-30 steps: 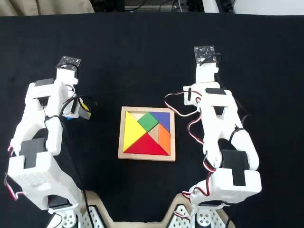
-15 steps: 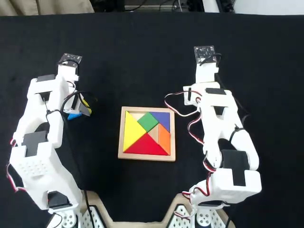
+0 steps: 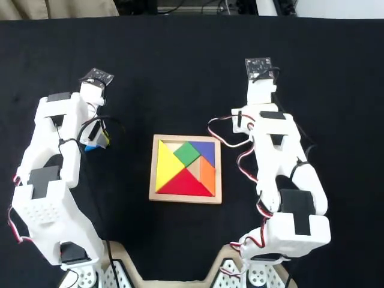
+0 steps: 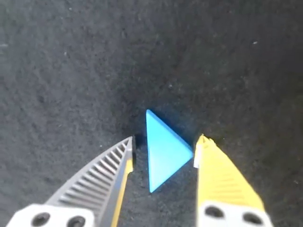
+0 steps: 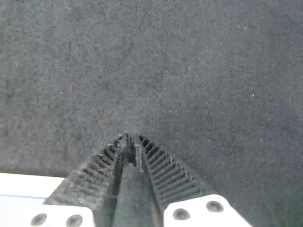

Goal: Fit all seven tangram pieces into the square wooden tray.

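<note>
square wooden tray (image 3: 185, 198) at centre of black-clothed table (image 3: 180, 72), between arms. inside: red triangle (image 3: 185, 183) along near edge, yellow triangle (image 3: 165, 168) along left edge, orange piece (image 3: 207, 171) at right edge, green square (image 3: 186, 153), violet-blue piece (image 3: 206, 148) in far right corner. bare wood at far left corner and in middle. blue triangle (image 4: 163, 150) flat on cloth, left of tray, apart from it. left gripper (image 4: 165, 142) part open, straddling it: yellow tip at one corner, ribbed tip just beside opposite edge. right gripper (image 5: 129, 142) closed tight, holding nothing, over cloth.

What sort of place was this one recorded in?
Probably a lab or workshop bench: a table draped in black cloth, a left arm and right arm mounted side by side, and a wooden tray between them.
</note>
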`<state>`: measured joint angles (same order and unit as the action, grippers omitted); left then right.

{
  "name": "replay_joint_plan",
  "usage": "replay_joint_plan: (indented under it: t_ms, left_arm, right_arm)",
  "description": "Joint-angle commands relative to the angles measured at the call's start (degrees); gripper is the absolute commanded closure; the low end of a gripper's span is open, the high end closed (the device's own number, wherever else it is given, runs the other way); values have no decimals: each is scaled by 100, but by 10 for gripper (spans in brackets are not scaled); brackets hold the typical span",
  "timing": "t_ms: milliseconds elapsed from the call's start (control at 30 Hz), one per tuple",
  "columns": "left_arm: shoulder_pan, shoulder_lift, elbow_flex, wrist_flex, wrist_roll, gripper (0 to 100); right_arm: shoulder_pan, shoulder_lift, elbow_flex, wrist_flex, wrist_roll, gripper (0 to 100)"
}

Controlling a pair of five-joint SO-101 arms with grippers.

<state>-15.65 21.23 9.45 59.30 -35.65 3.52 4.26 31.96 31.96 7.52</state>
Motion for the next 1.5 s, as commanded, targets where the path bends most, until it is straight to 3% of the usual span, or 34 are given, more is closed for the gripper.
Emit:
replay_joint_plan:
  t_ms: [0,300,467,733,833,967,1133,1467]
  left_arm:
    - [31,-35,-215,35,-149,800]
    - [242,-53,-198,53,-149,802]
    - [532,-396,-734,897,-202,802]
    - [1464,-1688,-1218,2356,-1697,802]
    - [1763,-2057,-1112,2541,-1890,802]
    - [1226,-2189,-1138,2382,-1451,798]
    - [259,-1653,-593,1582,-941,796]
    - [382,-360,-163,352,-923,791]
  right_arm:
    - [26,-40,-119,-105,44,987]
    - [26,-40,-119,-105,44,987]
    - [26,-40,-119,-105,44,987]
    - [53,-40,-136,-105,44,987]
    - [70,-40,-136,-105,44,987]
    - [70,-40,-127,-105,44,987]
    - [26,-40,-136,-105,44,987]
    - [26,-40,-119,-105,44,987]
